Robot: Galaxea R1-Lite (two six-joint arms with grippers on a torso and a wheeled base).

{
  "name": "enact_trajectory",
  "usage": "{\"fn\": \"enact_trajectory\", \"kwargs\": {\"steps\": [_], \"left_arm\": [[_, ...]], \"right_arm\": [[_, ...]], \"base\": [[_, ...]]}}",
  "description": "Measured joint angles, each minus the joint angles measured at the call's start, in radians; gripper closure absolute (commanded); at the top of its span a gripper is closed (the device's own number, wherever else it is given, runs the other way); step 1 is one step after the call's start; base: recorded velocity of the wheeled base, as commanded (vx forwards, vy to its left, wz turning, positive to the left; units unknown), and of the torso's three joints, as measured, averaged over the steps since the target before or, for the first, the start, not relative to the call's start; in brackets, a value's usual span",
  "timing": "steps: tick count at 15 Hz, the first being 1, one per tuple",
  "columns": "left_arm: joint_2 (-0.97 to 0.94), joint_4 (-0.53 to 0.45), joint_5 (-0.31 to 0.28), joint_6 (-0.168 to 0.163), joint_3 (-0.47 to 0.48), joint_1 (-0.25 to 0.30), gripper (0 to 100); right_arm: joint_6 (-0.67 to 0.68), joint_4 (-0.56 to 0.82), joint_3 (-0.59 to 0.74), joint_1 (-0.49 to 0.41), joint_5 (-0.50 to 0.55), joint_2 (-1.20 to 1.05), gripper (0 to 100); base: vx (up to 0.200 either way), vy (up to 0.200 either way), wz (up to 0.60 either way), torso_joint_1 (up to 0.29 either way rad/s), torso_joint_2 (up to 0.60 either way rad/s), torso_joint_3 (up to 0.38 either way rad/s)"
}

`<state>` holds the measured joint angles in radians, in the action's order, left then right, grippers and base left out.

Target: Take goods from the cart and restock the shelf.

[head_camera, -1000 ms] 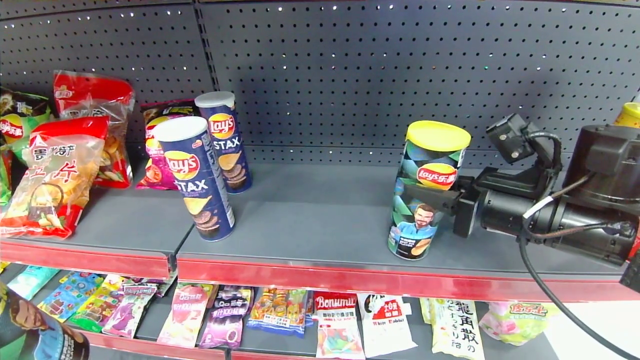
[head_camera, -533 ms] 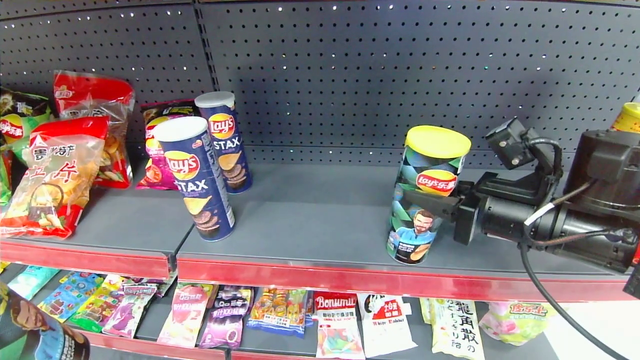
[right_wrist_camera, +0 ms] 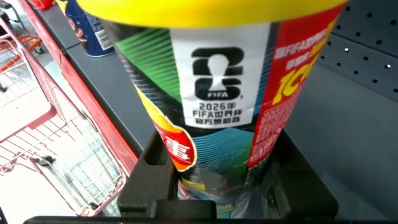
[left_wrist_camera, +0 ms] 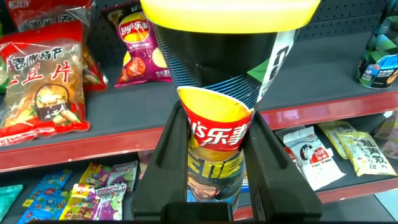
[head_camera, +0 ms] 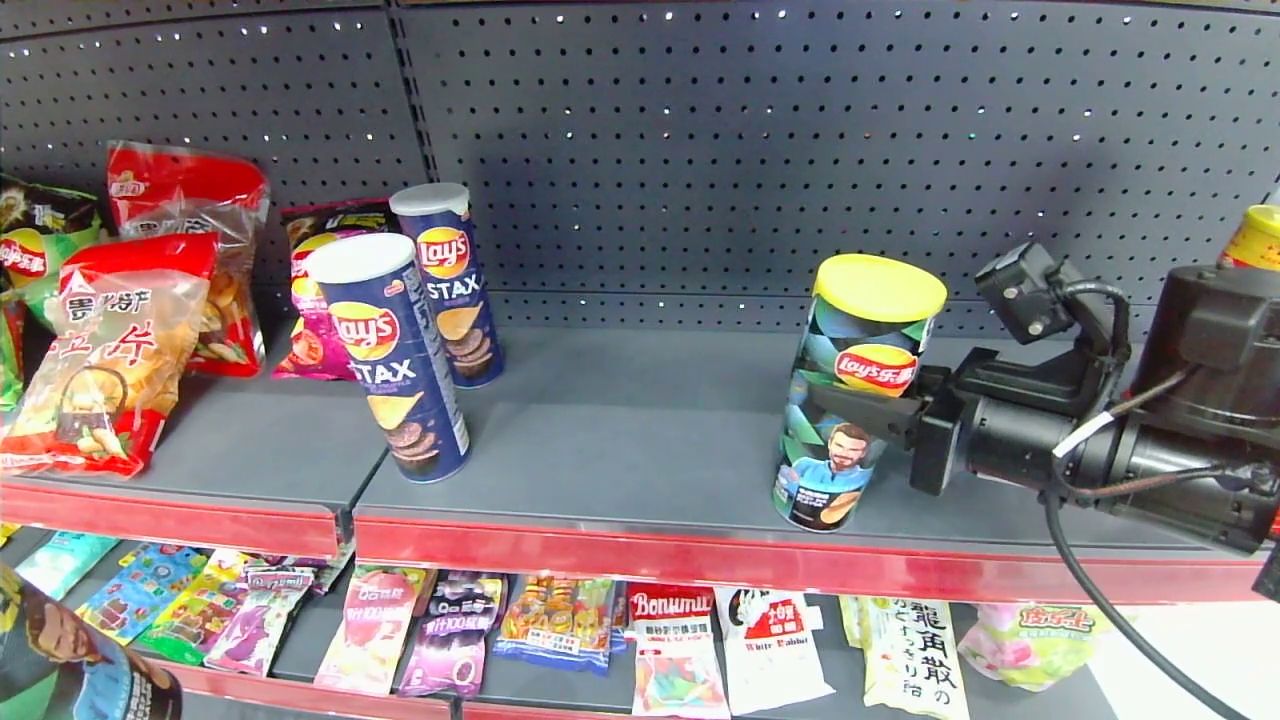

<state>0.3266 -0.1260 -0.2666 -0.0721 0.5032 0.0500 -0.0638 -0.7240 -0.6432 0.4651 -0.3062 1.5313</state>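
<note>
A chip can with a yellow lid stands upright near the front of the grey upper shelf, right of centre. My right gripper is shut on its middle from the right; the right wrist view has the same can between the fingers of that gripper. A second yellow-lidded chip can is held upright by my left gripper, below and in front of the shelf's left end. Part of that can pokes in at the bottom left of the head view.
Two tall blue chip cans stand left of centre on the shelf, with red snack bags further left. Another yellow-lidded can sits at the far right. Packets fill the lower shelf. The wire cart is beside the shelf.
My right gripper and its can have shifted slightly right and down, and the can now stands a little lower on the shelf. Everything else is unchanged.
</note>
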Motion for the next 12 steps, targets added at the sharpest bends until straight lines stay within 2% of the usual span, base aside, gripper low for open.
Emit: {"fn": "enact_trajectory", "kwargs": {"steps": [2, 3, 8, 12], "left_arm": [[0.000, 0.000, 0.000, 0.000, 0.000, 0.000, 100], [0.000, 0.000, 0.000, 0.000, 0.000, 0.000, 100], [0.000, 0.000, -0.002, 0.000, 0.000, 0.000, 100], [0.005, 0.000, -0.004, 0.000, 0.003, 0.000, 100]], "right_arm": [[-0.002, 0.000, 0.005, 0.000, 0.000, -0.001, 100], [-0.004, -0.001, 0.008, 0.000, -0.001, -0.001, 0], [-0.003, 0.004, 0.011, 0.001, 0.000, -0.009, 0], [-0.003, 0.003, 0.064, -0.003, 0.014, -0.084, 0]], "base": [[0.000, 0.000, 0.00, 0.000, 0.00, 0.000], [0.000, 0.000, 0.00, 0.000, 0.00, 0.000], [0.000, 0.000, 0.00, 0.000, 0.00, 0.000], [0.000, 0.000, 0.00, 0.000, 0.00, 0.000]]}}
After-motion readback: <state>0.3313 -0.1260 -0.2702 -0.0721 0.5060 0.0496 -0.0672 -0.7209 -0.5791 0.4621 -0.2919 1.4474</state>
